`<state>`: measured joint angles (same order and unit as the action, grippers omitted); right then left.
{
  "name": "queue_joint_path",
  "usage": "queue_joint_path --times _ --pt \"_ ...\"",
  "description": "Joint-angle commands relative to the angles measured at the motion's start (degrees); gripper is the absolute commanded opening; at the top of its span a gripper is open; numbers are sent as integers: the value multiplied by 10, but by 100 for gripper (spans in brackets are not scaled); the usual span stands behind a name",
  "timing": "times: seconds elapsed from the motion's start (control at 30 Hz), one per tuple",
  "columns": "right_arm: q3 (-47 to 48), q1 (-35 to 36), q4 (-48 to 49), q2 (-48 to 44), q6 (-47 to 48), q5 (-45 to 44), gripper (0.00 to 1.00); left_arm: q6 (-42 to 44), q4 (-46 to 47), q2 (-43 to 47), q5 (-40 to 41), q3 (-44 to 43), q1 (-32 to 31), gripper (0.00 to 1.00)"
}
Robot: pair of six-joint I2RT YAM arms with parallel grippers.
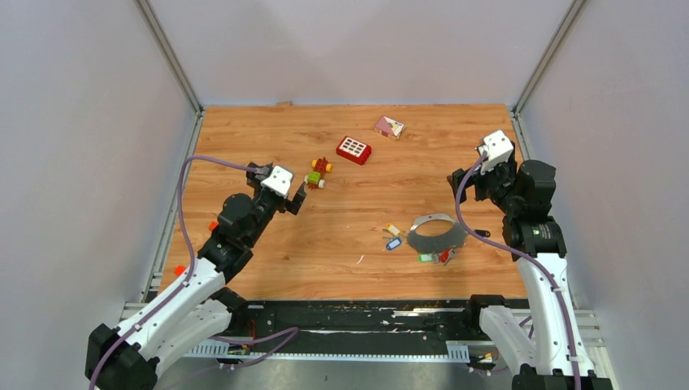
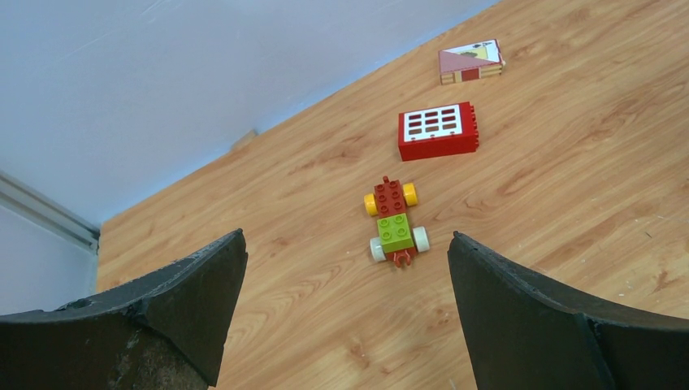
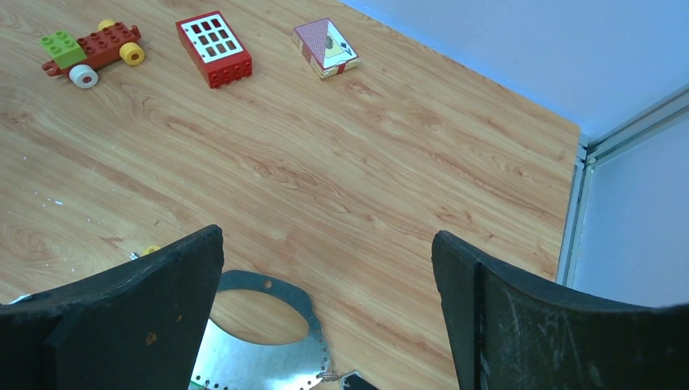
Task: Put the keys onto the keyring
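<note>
Wood-grain table (image 1: 325,252) inside grey walls, and both arms are up off the surface. Left gripper (image 2: 347,242) hangs with its fingers spread wide and nothing between them, the block toy car (image 1: 318,173) just off at its 3 o'clock. Right gripper (image 3: 325,237) is spread wide too, empty, and the keyring (image 1: 435,243) lies flat on the wood below it, at about 4 o'clock from the table's centre. The keys (image 1: 393,243) crowd that hoop: yellow and blue tags at its 9 o'clock, green and red at its 6 o'clock; whether any is threaded on, I cannot tell. Far side, a red brick (image 1: 354,149) and a card pack (image 1: 389,127) at 12 o'clock.
</note>
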<state>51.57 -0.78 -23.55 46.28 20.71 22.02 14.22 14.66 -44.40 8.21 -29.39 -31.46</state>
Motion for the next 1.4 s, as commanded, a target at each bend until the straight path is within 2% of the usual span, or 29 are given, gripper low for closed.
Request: queue_joint_path --times 0.0,1.37 --pt "8 3 5 -9 3 3 100 -8 19 1 1 -3 2 100" --pt "6 3 0 -17 13 9 100 -4 17 8 4 -1 2 100"
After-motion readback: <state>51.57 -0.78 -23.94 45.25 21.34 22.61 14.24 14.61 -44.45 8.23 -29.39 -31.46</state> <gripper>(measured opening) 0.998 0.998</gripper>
